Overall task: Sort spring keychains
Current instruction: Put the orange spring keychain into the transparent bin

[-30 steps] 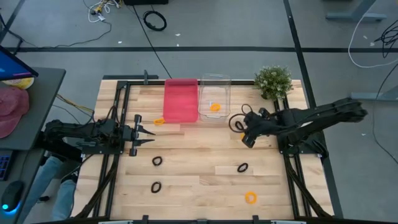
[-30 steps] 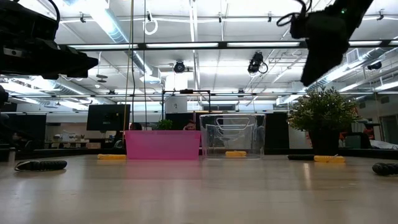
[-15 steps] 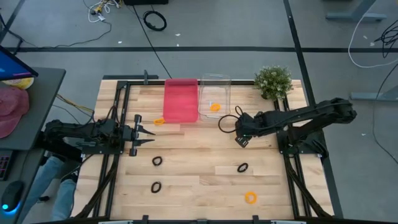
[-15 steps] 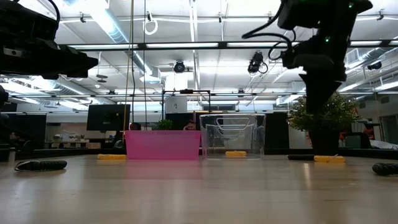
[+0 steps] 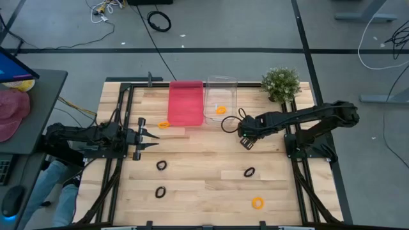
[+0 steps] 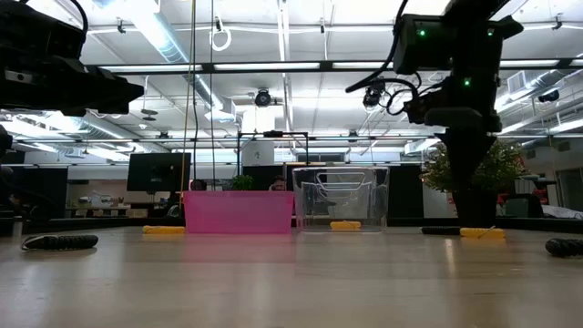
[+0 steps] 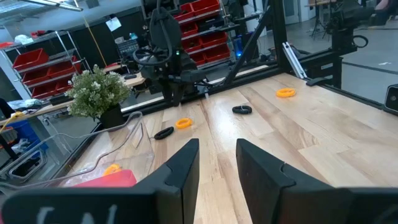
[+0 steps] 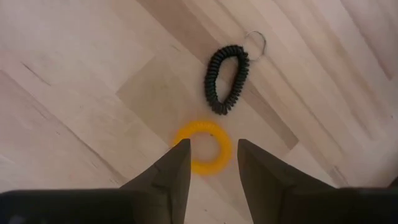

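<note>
Right gripper (image 8: pixel 208 163) hangs parted and empty above an orange coiled plastic keychain (image 8: pixel 203 147), a black coiled keychain (image 8: pixel 226 77) just beside it. Near them stand a clear plastic bin (image 5: pixel 220 99) holding an orange loop, a pink bin (image 5: pixel 185 102) and a small green potted plant (image 5: pixel 280 84). Left gripper (image 5: pixel 152 135) waits parted and empty at the wooden table's (image 5: pixel 204 160) left.

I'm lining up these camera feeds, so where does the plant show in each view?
High view: plant at the table's far right corner.
Low view: right of centre, partly behind the right arm.
Left wrist view: plant just beyond the clear bin.
Right wrist view: not in it.
Shared landmark: the clear bin, beside the plant.
</note>
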`<control>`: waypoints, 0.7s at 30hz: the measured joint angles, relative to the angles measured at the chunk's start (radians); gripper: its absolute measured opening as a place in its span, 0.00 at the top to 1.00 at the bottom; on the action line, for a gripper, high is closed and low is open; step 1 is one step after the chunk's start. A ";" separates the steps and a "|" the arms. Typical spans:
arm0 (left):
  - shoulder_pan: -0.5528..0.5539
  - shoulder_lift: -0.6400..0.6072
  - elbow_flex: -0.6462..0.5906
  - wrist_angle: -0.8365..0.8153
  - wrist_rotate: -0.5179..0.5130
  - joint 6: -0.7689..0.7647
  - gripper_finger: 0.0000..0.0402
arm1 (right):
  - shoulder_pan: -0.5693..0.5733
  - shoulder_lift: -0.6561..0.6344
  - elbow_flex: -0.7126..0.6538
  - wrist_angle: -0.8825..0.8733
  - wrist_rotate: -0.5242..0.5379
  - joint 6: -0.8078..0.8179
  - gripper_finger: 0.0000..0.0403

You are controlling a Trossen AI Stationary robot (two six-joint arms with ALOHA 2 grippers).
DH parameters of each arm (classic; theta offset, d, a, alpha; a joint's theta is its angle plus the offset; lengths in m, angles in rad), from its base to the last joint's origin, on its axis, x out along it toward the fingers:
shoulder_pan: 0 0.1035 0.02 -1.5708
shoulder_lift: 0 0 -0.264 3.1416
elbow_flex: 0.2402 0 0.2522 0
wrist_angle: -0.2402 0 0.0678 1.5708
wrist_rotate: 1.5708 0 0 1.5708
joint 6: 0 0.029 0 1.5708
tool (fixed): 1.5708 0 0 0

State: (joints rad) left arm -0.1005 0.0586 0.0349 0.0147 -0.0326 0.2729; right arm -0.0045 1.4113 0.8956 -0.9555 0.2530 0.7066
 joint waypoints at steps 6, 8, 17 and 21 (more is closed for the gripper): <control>0.000 0.000 0.000 0.000 0.000 0.000 0.72 | -0.061 0.000 -0.101 0.091 -0.070 -0.070 0.67; 0.000 0.000 0.000 0.000 0.000 0.000 0.72 | -0.091 0.001 -0.143 0.097 -0.098 -0.071 0.67; 0.000 0.000 0.000 0.000 0.000 0.000 0.72 | -0.203 -0.006 -0.313 0.313 -0.224 -0.188 0.67; 0.000 0.000 0.000 0.000 0.000 0.000 0.72 | -0.229 -0.005 -0.322 0.299 -0.222 -0.202 0.67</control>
State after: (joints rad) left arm -0.1004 0.0586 0.0349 0.0149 -0.0326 0.2728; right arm -0.2332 1.4061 0.5739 -0.6568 0.0315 0.5044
